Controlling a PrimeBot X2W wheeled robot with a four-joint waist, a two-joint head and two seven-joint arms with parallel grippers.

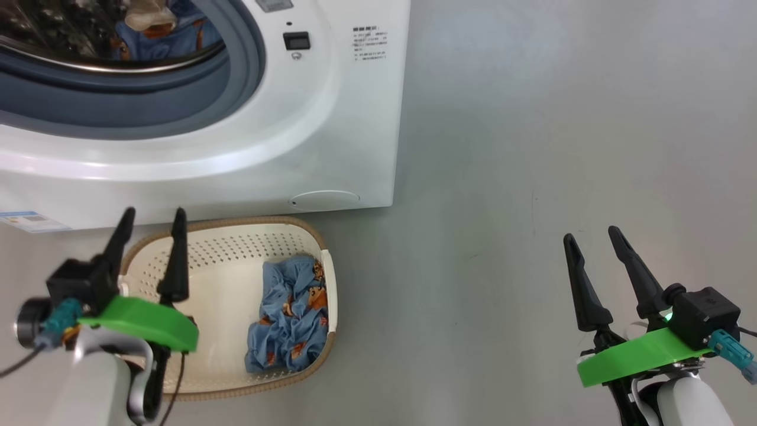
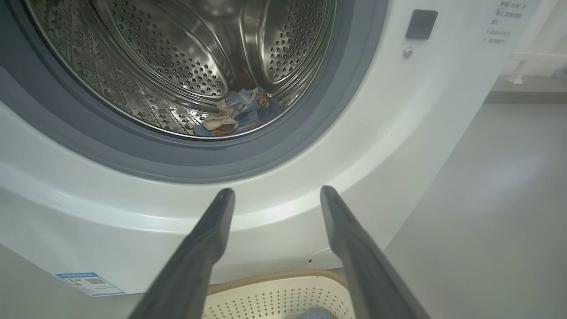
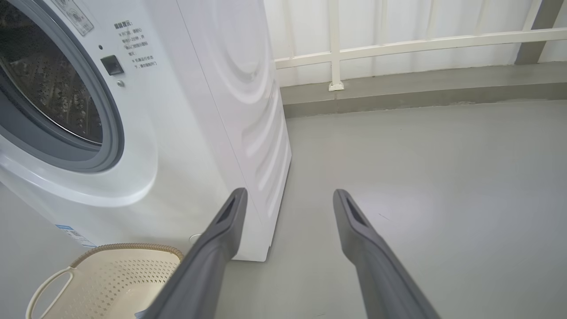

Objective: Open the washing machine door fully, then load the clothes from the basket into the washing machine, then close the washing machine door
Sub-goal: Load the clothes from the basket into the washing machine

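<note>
Step in hand: we judge it to be fetching the second bundle of clothes [image 1: 293,313] from the basket [image 1: 230,251].
Where the clothes are: one bundle lies against the right wall of the basket; the other lies at the bottom of the drum [image 2: 177,66].
Basket: on the floor, just in front of the washing machine [image 1: 331,118], below the drum mouth.
Washing machine door: nothing stands across the drum mouth, so we take the opening step as done.
Left gripper [image 1: 154,212]: fingers spread wide and empty, hanging over the left half of the basket, beside the bundle rather than above it.
Right gripper [image 1: 591,234]: fingers spread wide and empty, over bare floor, well apart from the basket.
Approach: we shift the left gripper to the right until its fingers straddle the heap, then come straight down.
Grip: we close on a thick fold near the middle, so that the whole bundle rises together.
Watch for: fingertips catching the perforated wall or the brown rim, which could drag the light basket.
Carry: we lift clear of the rim, pass over the grey seal [image 2: 310,128] and release deep inside.
Why deep: cloth draped on the seal would likely be pinched when the door is closed.
</note>
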